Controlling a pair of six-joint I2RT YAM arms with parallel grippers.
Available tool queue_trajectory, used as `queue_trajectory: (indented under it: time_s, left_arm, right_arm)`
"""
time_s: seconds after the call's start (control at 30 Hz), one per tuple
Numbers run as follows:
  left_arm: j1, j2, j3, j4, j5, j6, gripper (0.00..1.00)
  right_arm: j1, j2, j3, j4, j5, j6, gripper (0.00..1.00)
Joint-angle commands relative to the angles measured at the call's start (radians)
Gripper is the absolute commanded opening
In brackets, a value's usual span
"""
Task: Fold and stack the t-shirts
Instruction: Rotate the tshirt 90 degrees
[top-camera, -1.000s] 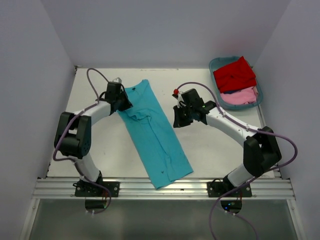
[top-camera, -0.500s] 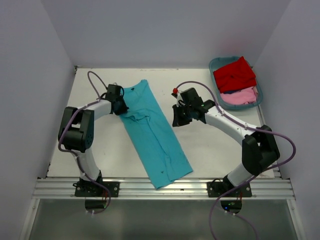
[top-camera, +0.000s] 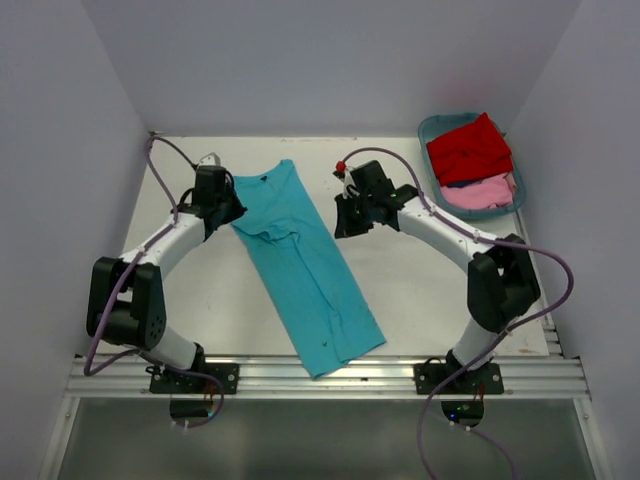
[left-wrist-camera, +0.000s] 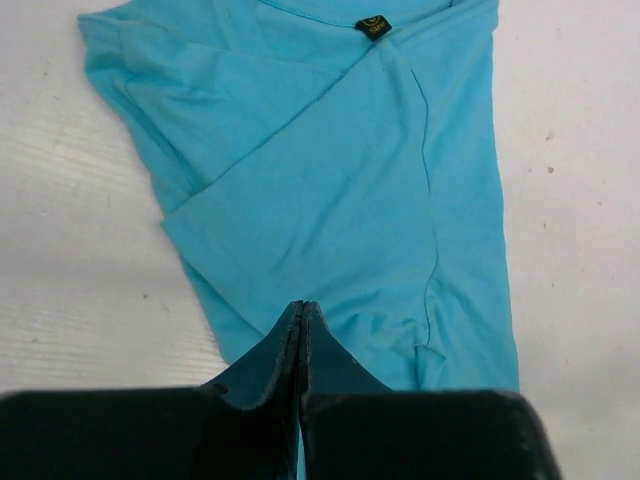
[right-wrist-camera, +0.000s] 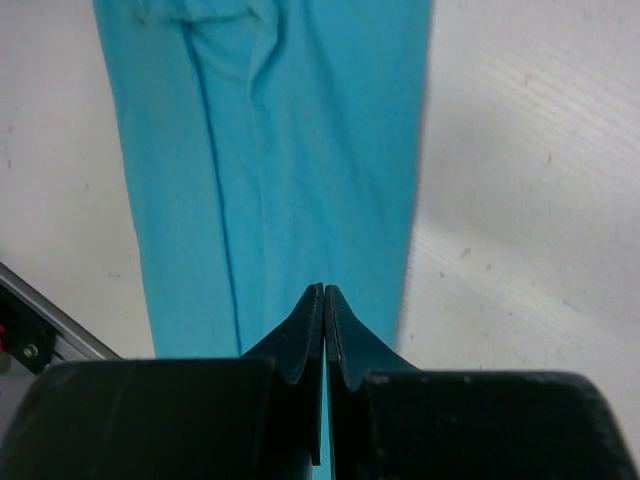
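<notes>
The turquoise t-shirt (top-camera: 305, 265) lies on the white table as a long narrow strip, slanting from back left to front right. Its collar end with the black label (left-wrist-camera: 373, 27) shows in the left wrist view. My left gripper (top-camera: 232, 212) hovers shut at the strip's back-left edge; its jaws (left-wrist-camera: 302, 306) are pressed together with nothing between them. My right gripper (top-camera: 342, 228) is shut too, just off the strip's right edge (right-wrist-camera: 410, 200), and empty (right-wrist-camera: 324, 290). The red t-shirt (top-camera: 468, 148) and the pale pink t-shirt (top-camera: 482, 192) sit in the tub.
A teal plastic tub (top-camera: 432, 128) stands at the back right corner. An aluminium rail (top-camera: 320, 375) runs along the table's front edge, with both arm bases on it. White walls close in the left, back and right sides.
My left gripper has drawn back to the left, off the shirt's collar end, and that arm's elbow has dropped toward the front. The right gripper has shifted slightly back and left.
</notes>
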Motion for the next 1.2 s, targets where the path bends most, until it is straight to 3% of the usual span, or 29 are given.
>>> queue_trajectory:
  time_s: [0.0, 0.17, 0.53, 0.73, 0.87, 1.07, 1.17]
  left_arm:
    - [0.008, 0.076, 0.045, -0.060, -0.082, 0.013, 0.00]
    - [0.017, 0.191, 0.077, -0.015, -0.088, 0.022, 0.00]
    - [0.028, 0.431, 0.281, -0.005, -0.076, 0.042, 0.00]
    - [0.034, 0.616, 0.461, 0.014, 0.085, 0.080, 0.00]
    - [0.035, 0.809, 0.712, -0.089, 0.188, 0.088, 0.00]
    - [0.035, 0.954, 0.924, -0.087, 0.310, 0.069, 0.00]
    - [0.034, 0.937, 0.961, -0.084, 0.384, 0.057, 0.00]
  right_arm:
    - [-0.002, 0.103, 0.141, 0.001, -0.018, 0.004, 0.00]
    - [-0.002, 0.204, 0.252, -0.013, -0.043, 0.017, 0.00]
    - [-0.001, 0.197, 0.120, 0.051, -0.031, 0.051, 0.00]
    - [-0.002, 0.157, 0.031, 0.075, 0.011, 0.074, 0.00]
    - [-0.002, 0.105, -0.011, 0.072, 0.048, 0.074, 0.00]
    - [-0.002, 0.060, -0.043, 0.052, 0.094, 0.064, 0.00]
    - [-0.004, 0.054, -0.049, 0.050, 0.100, 0.067, 0.00]
